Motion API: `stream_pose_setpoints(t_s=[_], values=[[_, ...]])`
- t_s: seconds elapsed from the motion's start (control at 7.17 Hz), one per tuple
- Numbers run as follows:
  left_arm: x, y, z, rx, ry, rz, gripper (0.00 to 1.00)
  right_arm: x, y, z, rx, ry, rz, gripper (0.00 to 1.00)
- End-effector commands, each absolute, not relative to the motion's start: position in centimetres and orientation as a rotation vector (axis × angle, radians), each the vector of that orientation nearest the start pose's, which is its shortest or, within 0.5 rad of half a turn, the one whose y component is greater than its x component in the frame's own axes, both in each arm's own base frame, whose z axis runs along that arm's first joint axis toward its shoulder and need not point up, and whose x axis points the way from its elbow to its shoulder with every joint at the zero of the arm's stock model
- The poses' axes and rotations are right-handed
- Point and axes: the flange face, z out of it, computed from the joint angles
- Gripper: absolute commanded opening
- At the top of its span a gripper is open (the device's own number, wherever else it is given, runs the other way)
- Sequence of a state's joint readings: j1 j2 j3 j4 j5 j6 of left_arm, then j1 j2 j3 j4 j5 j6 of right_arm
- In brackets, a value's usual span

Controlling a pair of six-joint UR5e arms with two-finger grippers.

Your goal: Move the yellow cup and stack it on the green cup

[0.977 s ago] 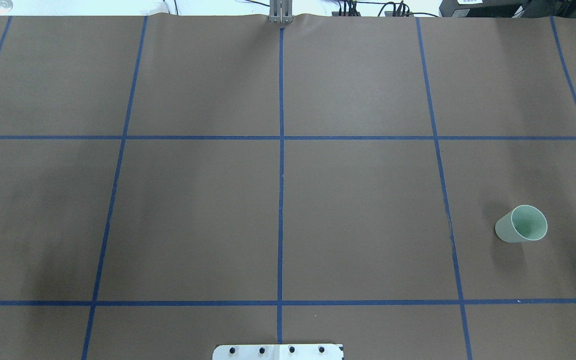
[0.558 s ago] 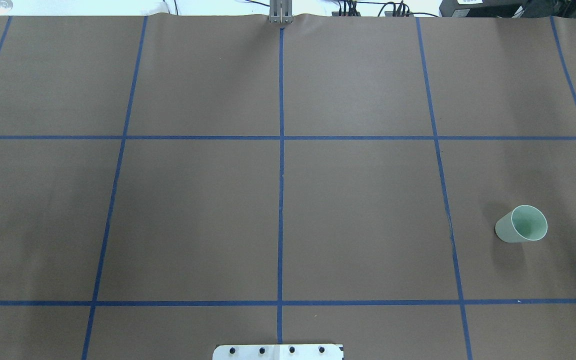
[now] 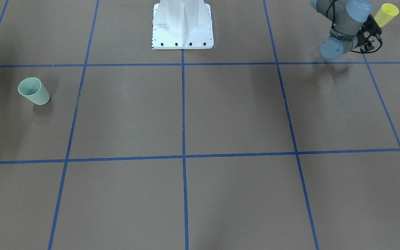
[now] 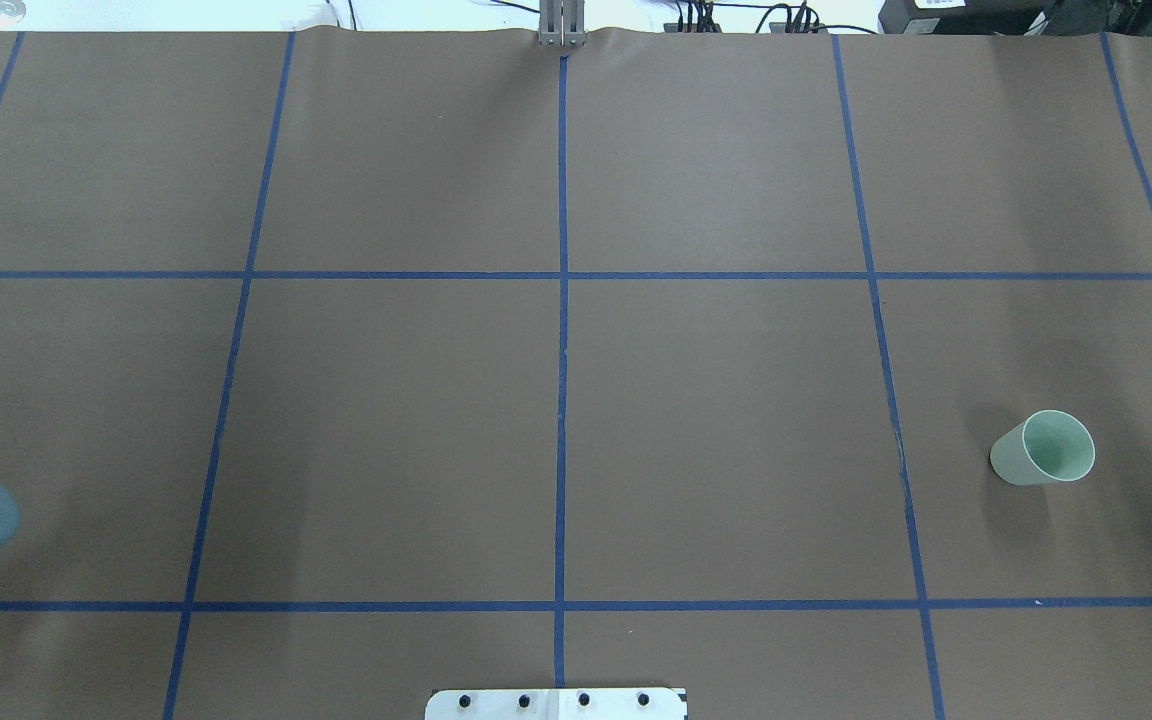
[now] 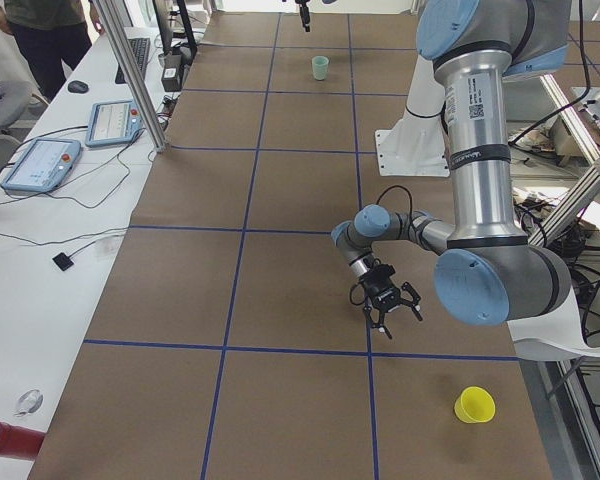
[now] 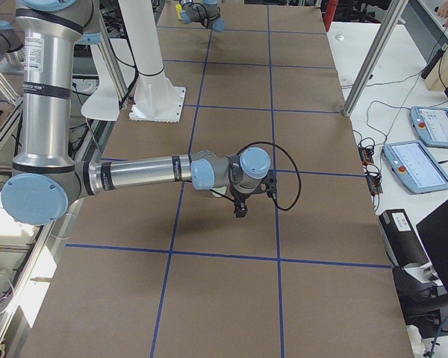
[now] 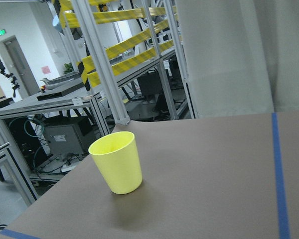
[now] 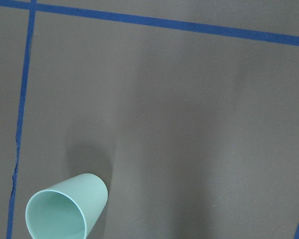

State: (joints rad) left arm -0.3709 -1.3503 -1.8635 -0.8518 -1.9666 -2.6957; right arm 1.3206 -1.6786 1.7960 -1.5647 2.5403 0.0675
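While both cups stand mouth up on the brown desk [image 4: 716, 420], we count one yellow cup [image 7: 117, 162] and one green cup [image 4: 1044, 448]. That makes two cups in all, well apart at opposite ends. In the overhead view the green cup sits between 3 and 4 o'clock from the desk's middle. In the front-facing view the yellow cup is out at 2 o'clock and the green one at about 9 o'clock.

We count two grippers. The left gripper [image 5: 388, 315] hovers above the desk with its fingers spread wide, holding nothing. In the left side view the yellow cup stands between 4 and 5 o'clock of it, near but not touching. The left wrist camera shows that cup at about 7 o'clock of its picture.

The right gripper [image 6: 240, 211] hangs above the desk, and it stands wide open. Its wrist camera has the green cup between 7 and 8 o'clock.

Two blue tape lines [image 4: 561, 400] run along the desk, crossed by five more. One white base plate [image 3: 182, 31] lies at 12 o'clock in the front-facing view.
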Motion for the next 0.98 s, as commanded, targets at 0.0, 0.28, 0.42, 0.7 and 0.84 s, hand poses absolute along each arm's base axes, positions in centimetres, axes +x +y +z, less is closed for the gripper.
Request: stream_pose_setpoints(t_s=[0.0,0.28,0.42,0.7,0.84], values=[[25.6,-17.6,72.2,-0.152,-0.888,-1.561,0.98,-6.5,-44.8,58.5,-0.050,-0.975,-0.232,1.00],[22.4,-15.4,75.5,-0.158,-0.906,-1.541,0.98,-7.1,-44.6,58.6,-0.058,-0.977,-0.244,1.00],[22.1,-15.0,77.2,-0.164,-0.904,-1.535,0.98,-7.6,-44.6,58.6,-0.064,-0.976,-0.252,1.00],[22.2,-14.0,79.1,-0.210,-0.919,-1.547,0.98,-8.0,-44.5,58.5,-0.066,-0.980,-0.263,1.00],[22.3,-13.3,79.8,-0.226,-0.931,-1.543,0.98,-8.2,-44.5,58.4,-0.066,-0.980,-0.266,1.00]])
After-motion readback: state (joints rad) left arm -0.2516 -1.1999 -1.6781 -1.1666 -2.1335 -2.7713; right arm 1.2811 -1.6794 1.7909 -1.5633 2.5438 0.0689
